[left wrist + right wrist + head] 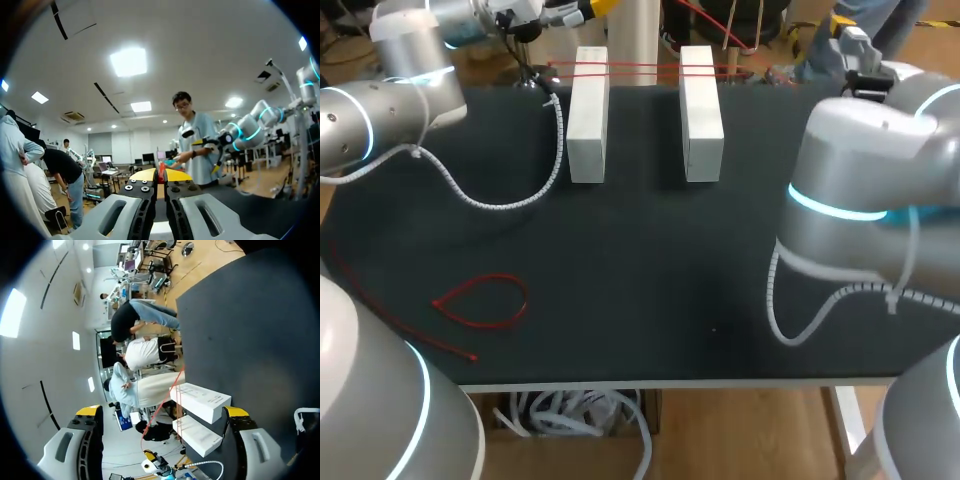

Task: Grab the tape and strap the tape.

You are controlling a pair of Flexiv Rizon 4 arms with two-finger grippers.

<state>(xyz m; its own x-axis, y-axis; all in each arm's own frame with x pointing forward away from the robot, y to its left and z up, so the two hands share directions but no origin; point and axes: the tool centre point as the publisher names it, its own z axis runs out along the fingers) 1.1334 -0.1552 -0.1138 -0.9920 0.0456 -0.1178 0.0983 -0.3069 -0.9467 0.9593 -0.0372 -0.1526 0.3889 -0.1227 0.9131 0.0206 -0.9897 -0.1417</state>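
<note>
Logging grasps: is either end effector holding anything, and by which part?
Left end effector pinches the red tape between its tips, on the strand leading off the white blocks; right end effector is open, empty.

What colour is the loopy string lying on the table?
Red. The tape loop shows best in the head view, on the black table.
</note>
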